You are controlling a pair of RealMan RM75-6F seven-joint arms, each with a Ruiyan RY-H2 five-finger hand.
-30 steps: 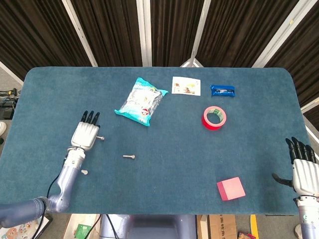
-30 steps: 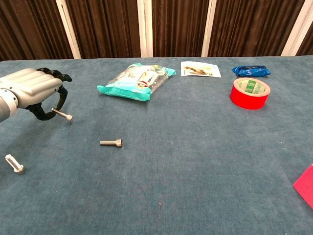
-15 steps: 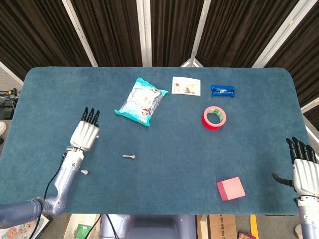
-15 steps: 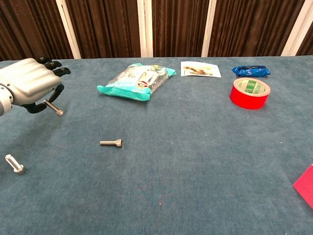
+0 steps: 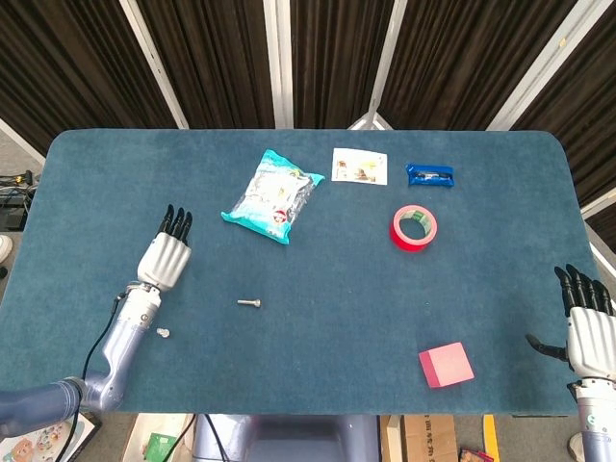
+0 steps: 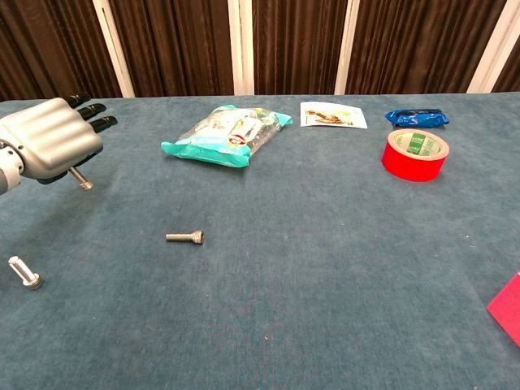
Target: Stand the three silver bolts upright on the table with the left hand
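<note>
Since a second ago my left hand has drawn left of the snack bag, pinching a bolt visible only in chest view.

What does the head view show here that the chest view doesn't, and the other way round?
Only the head view shows the right hand, open at the table's edge, and the whole pink block. Only the chest view shows the bolt held under the left hand; from above the hand hides it. Both show the lying bolt, the bolt near the table edge, the snack bag and the red tape roll.
</note>
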